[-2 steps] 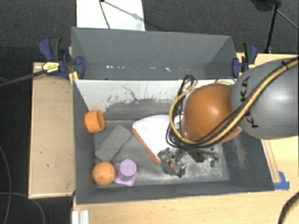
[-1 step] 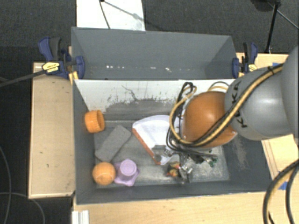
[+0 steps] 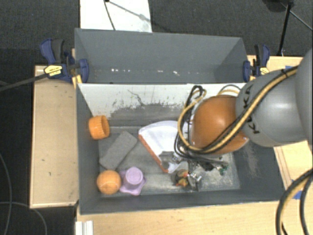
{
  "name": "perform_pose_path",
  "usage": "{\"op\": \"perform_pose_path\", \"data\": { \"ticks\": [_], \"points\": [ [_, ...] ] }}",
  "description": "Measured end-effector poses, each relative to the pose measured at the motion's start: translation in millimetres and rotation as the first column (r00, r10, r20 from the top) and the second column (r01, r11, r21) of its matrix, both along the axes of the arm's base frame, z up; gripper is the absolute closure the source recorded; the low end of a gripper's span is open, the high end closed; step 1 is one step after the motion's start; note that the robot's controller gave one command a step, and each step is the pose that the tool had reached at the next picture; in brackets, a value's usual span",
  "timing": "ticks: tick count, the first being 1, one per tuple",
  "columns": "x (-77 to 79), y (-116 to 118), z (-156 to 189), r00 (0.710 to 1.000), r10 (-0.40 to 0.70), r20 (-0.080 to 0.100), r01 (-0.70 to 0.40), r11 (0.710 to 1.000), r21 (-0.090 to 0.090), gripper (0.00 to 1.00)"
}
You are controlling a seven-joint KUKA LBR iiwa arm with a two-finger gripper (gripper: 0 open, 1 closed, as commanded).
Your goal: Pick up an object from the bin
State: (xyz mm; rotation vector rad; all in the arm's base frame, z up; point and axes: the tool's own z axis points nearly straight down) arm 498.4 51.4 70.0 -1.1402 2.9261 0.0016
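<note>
Gripper [image 3: 188, 178] lowered to the floor of the grey bin [image 3: 157, 58], close to the near wall, below the arm's orange wrist cover; whether it is wide, narrow or holding anything cannot be told from this angle. The nearest thing, a flat white piece with an orange-brown edge [image 3: 157, 135], lies just up and to the left of the gripper, its lower corner beside the tip. Farther left lie a purple piece [image 3: 132, 180] and an orange ball [image 3: 108, 182], touching; a grey foam block [image 3: 117, 149] and an orange cap [image 3: 99, 127] lie beyond them.
</note>
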Motion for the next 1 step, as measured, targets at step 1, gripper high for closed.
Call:
{"op": "perform_pose_path", "data": {
  "ticks": [1],
  "points": [
    [2.4,-12.1,8.7,0.999,-0.034,0.001,0.034,0.999,0.001,0.0]
  ]
}}
